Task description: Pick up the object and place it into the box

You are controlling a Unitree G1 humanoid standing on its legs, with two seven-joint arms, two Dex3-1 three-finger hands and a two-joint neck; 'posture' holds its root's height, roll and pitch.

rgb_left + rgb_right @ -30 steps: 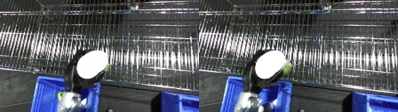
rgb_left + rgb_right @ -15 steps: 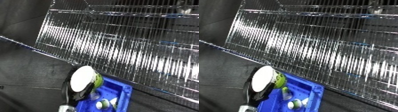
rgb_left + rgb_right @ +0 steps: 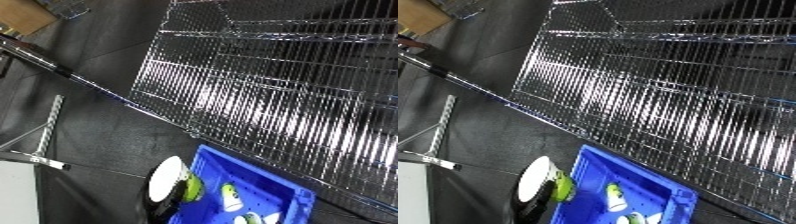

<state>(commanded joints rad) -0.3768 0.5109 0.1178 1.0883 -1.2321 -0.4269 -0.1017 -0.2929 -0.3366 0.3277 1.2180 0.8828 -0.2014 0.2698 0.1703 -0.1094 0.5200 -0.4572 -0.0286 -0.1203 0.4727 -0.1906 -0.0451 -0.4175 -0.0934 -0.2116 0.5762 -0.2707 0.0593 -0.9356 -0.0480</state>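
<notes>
A blue bin (image 3: 260,164) sits at the lower right, on the dark floor below a wire rack. Several green and white objects (image 3: 229,196) lie inside it. My black left hand (image 3: 167,179) comes up from the lower edge beside the bin's near left wall. It is shut on a green and white object (image 3: 192,188), which hangs at that wall's rim, on the bin side of the hand. The fingers themselves are mostly hidden behind the hand and the object. My right hand shows in neither view.
A wire shelf rack (image 3: 266,95) fills the upper right, just behind the bin. A dark metal pole (image 3: 53,70) runs aslant across the left. A pale metal frame (image 3: 35,142) lies on the floor at lower left, and a cardboard box (image 3: 22,17) stands at the top left.
The whole picture has tilted and swung left, so the camera has moved. The hand still holds the green and white object, at the bin's left rim, and more of the bin's inside shows.
</notes>
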